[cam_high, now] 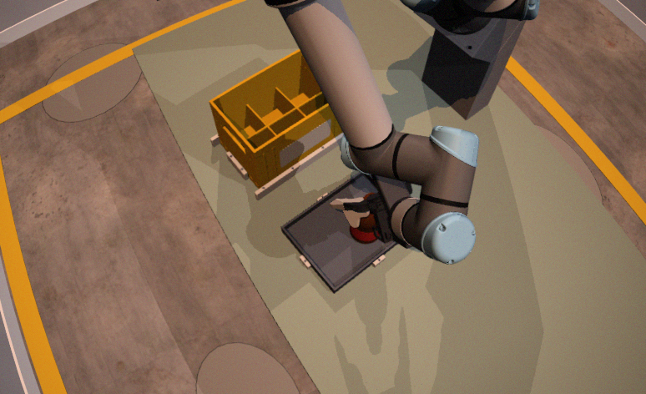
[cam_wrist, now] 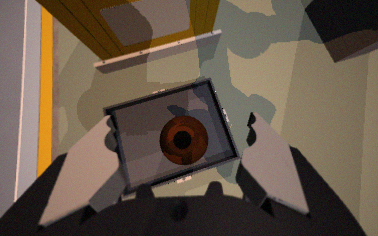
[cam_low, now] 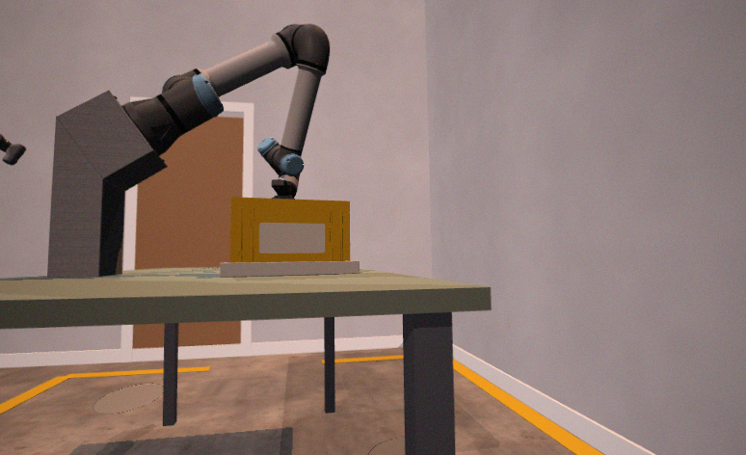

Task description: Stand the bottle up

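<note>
A red-brown bottle (cam_wrist: 183, 140) stands upright on the dark grey tray; in the wrist view I look straight down its neck and see it as concentric rings. In the top view only its red base (cam_high: 363, 233) shows under the wrist, on the right part of the tray (cam_high: 337, 234). My gripper (cam_wrist: 183, 114) hangs above the bottle, fingers wide open on either side and clear of it, holding nothing. In the exterior view the gripper (cam_low: 283, 190) sits just above the crate's top edge; tray and bottle are hidden behind the crate.
The orange crate (cam_high: 271, 119) with divided compartments stands on pale skids just beyond the tray, also in the exterior view (cam_low: 289, 228) and the wrist view (cam_wrist: 130, 22). The arm's grey pedestal (cam_high: 467, 63) stands at the back right of the table.
</note>
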